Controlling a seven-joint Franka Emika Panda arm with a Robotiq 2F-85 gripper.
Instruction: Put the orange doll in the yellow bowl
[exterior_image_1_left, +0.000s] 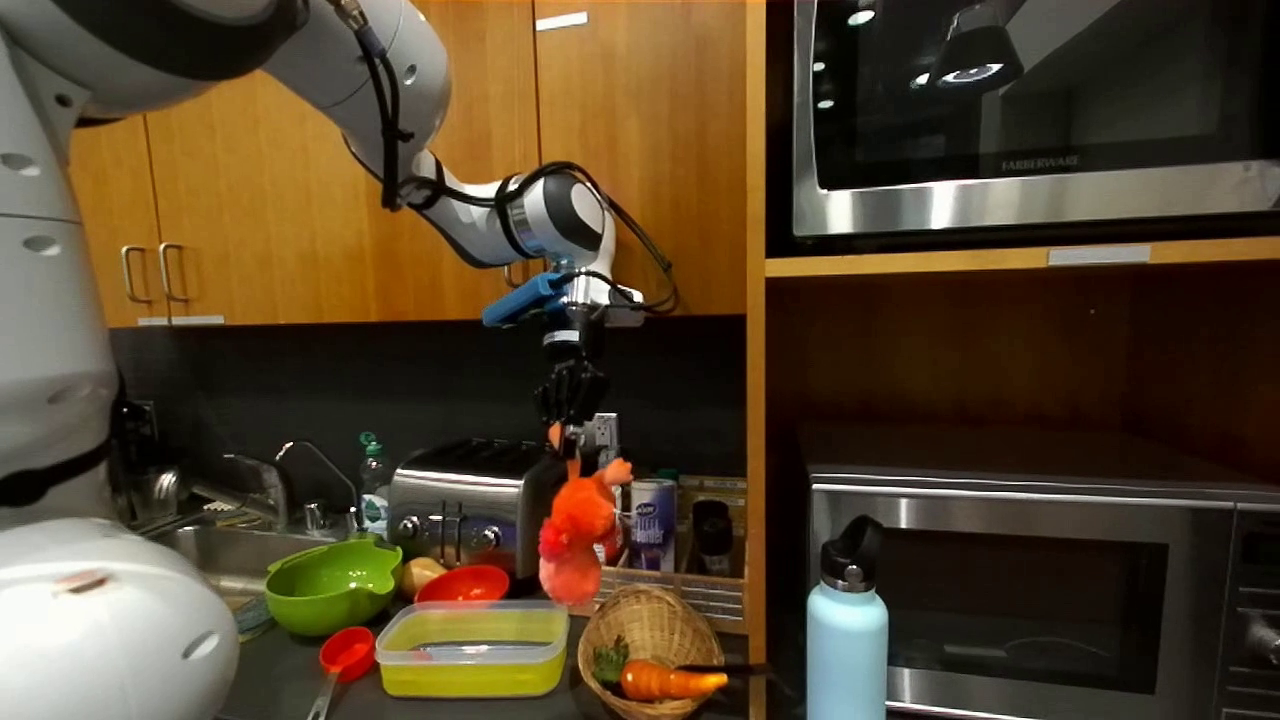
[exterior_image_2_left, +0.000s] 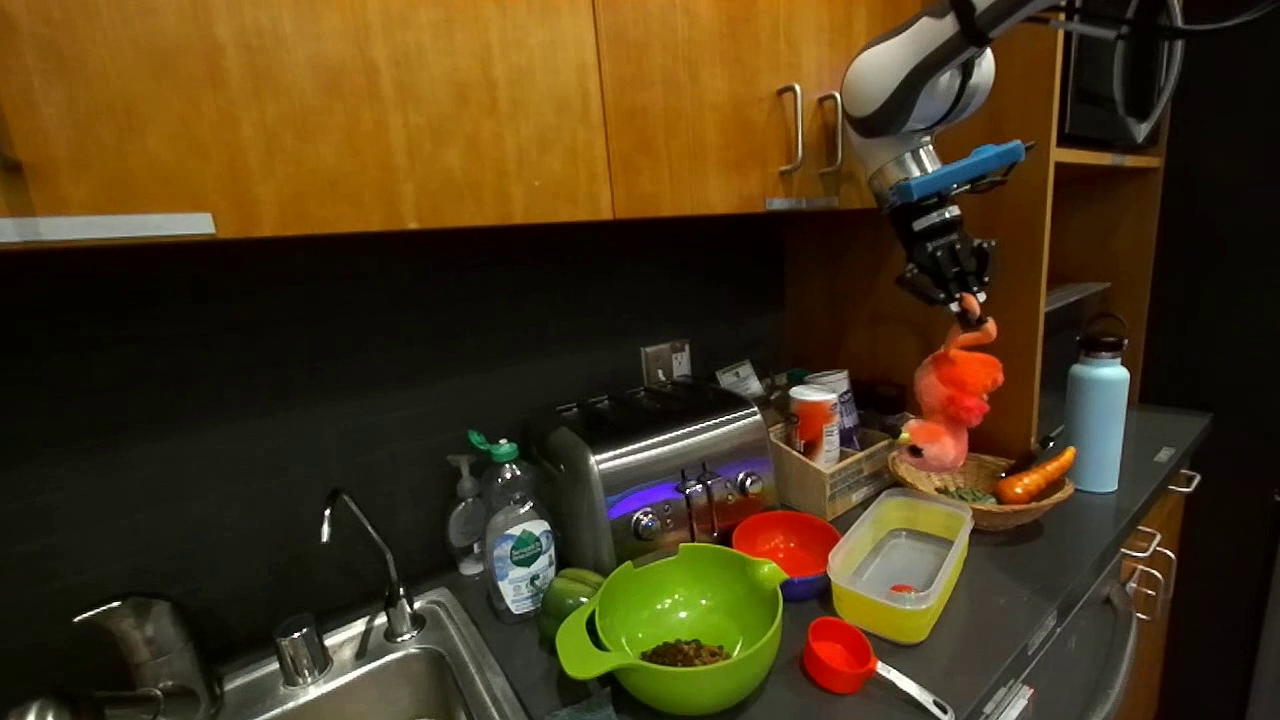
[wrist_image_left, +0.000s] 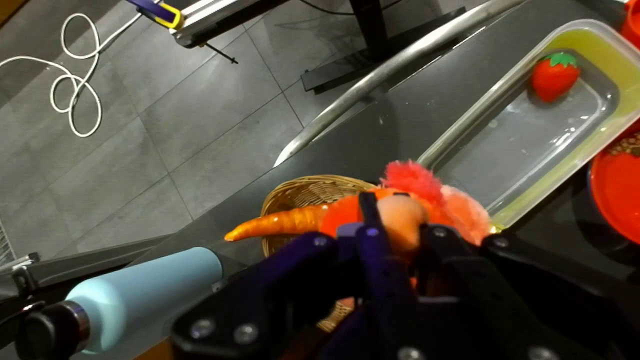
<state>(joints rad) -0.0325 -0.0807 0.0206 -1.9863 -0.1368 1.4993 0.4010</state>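
Scoop (exterior_image_2_left: 838, 655): red, closest to me on the counter (exterior_image_2_left: 1020, 572), not part of this job afaik.
Green bowl (exterior_image_2_left: 715, 685): right up front too, brown bits (exterior_image_2_left: 685, 653) in the bottom. Round, so pretty sure it's not the target.
Yellow bowl (exterior_image_2_left: 885, 618): this is the drop spot imo. Only thing I can spot inside is a little strawberry (wrist_image_left: 555, 77), so the actual putting-in part isn't done.
Orange doll (exterior_image_2_left: 950, 390): up in the air, head down, hanging toward the basket (exterior_image_2_left: 1010, 517) side of the yellow bowl, so I'd guess not properly over the target yet.
Gripper (exterior_image_2_left: 968, 308): fingers pinched together on what looks like one of the doll's legs. Grab and lift are done, I reckon. What's left: shift across over the yellow bowl, lower, let go. Call it past halfway.
Basket: just past the yellow bowl, carrot (exterior_image_2_left: 1035, 478) poking out over the rim. Doll's head lines up with it from where I'm standing, can't tell if they touch.
Bottle (exterior_image_2_left: 1097, 425): pale blue, upright, way down the far end.
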